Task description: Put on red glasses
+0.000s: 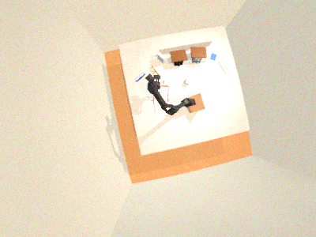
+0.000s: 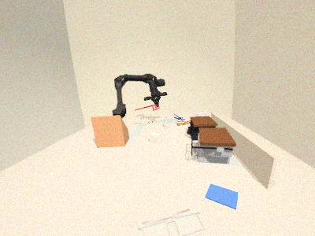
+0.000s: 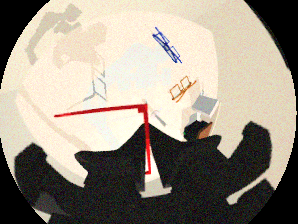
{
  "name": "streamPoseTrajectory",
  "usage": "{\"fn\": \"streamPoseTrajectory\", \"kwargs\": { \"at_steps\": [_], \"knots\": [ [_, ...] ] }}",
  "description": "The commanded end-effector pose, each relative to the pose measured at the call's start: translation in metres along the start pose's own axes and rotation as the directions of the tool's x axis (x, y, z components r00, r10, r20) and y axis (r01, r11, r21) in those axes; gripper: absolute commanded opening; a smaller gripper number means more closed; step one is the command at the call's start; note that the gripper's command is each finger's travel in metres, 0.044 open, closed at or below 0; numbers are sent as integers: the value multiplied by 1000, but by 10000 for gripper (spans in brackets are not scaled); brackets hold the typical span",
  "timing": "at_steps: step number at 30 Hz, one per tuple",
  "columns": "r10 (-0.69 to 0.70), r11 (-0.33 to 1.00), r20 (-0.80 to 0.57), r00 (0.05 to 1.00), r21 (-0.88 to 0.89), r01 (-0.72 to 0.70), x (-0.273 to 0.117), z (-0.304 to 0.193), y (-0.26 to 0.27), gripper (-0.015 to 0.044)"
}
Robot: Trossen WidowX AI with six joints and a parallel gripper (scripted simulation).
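Observation:
My gripper [image 1: 157,82] [image 2: 157,104] [image 3: 145,125] is shut on the red glasses [image 2: 145,108] [image 3: 100,111]. It holds them in the air by the front frame. In the wrist view one temple reaches left from the fingertips and the front runs down between the dark fingers. In the exterior view the glasses hang above the table, well left of the two brown-topped stands. The display heads and the green tag cannot be made out clearly. A small pale object [image 1: 185,82] [image 2: 156,138] stands mid-table; I cannot tell what it is.
Brown-topped stands [image 1: 178,55] [image 1: 198,51] [image 2: 216,136] [image 2: 203,121] stand before an upright panel [image 2: 252,157]. Blue glasses [image 1: 140,77] [image 3: 166,45] and orange glasses [image 3: 175,91] lie beyond the gripper. A blue flat piece [image 1: 213,57] [image 2: 222,196] and an orange block [image 2: 108,131] are also there.

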State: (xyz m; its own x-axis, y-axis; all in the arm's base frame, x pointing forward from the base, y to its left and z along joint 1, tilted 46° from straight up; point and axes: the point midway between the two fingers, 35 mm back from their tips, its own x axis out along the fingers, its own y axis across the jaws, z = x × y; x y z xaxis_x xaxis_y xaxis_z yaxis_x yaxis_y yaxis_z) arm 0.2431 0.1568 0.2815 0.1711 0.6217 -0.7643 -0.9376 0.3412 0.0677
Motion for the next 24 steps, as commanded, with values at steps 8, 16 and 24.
{"fn": "streamPoseTrajectory", "kwargs": {
  "at_steps": [8, 16, 24],
  "knots": [
    [-58, 935, -22, 998, 348, 62, -7, -12, 6, 0],
    [-102, 806, -33, 994, 583, 102, -12, -21, 10, 0],
    [-146, 618, -44, 988, 776, 126, -18, -30, 15, 0]
  ]
}}
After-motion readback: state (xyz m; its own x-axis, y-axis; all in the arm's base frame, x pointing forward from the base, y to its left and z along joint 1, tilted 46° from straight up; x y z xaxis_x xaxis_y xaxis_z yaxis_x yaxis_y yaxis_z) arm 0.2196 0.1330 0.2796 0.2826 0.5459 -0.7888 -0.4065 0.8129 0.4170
